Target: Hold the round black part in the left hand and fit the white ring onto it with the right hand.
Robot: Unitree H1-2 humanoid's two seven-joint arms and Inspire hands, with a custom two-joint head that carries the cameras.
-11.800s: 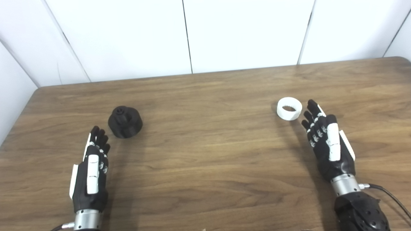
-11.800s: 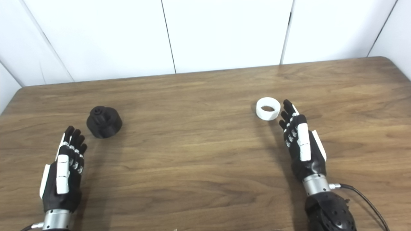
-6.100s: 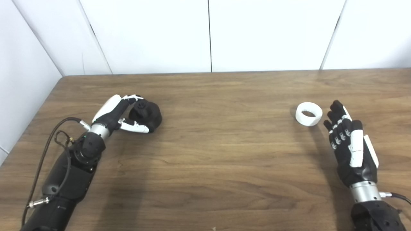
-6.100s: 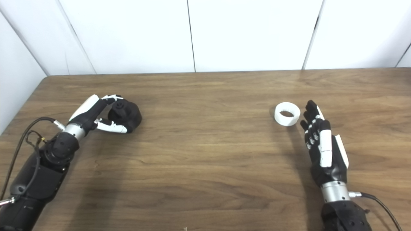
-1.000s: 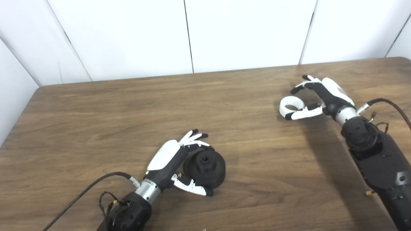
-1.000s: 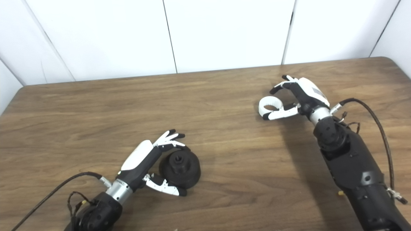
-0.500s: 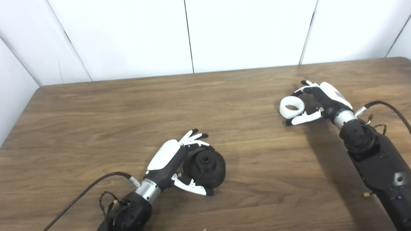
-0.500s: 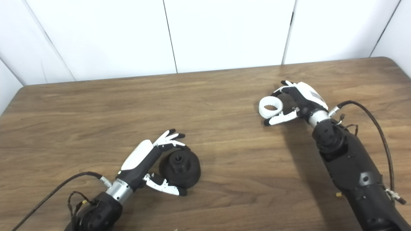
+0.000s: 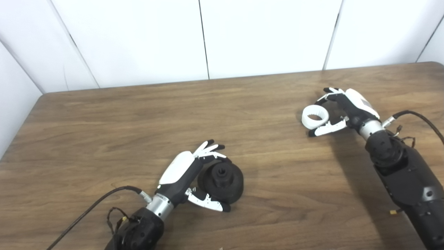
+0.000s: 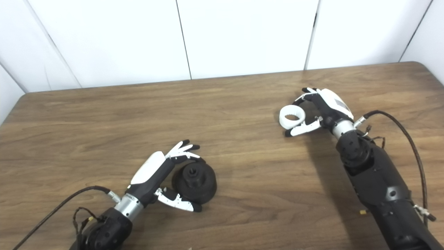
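The round black part (image 9: 222, 180) rests on the wooden table (image 9: 104, 114) at front centre, hub facing up. My left hand (image 9: 185, 170) is shut on it, fingers curled over its far edge and thumb (image 9: 207, 203) along its near side. The white ring (image 9: 314, 117) lies at the right of the table. My right hand (image 9: 347, 106) is closed around it. Its fingers (image 9: 324, 97) touch the ring's far rim and its thumb (image 9: 326, 128) presses along the near rim. The ring still looks to be resting on the tabletop.
Black cables trail from both forearms over the table: one at the front left (image 9: 90, 211), one at the right (image 9: 421, 119). White wall panels (image 9: 263, 34) stand right behind the table's far edge.
Over the last second my right hand's fingers and thumb have hardly moved, already set around the white ring. The left hand and the black part have stayed put.
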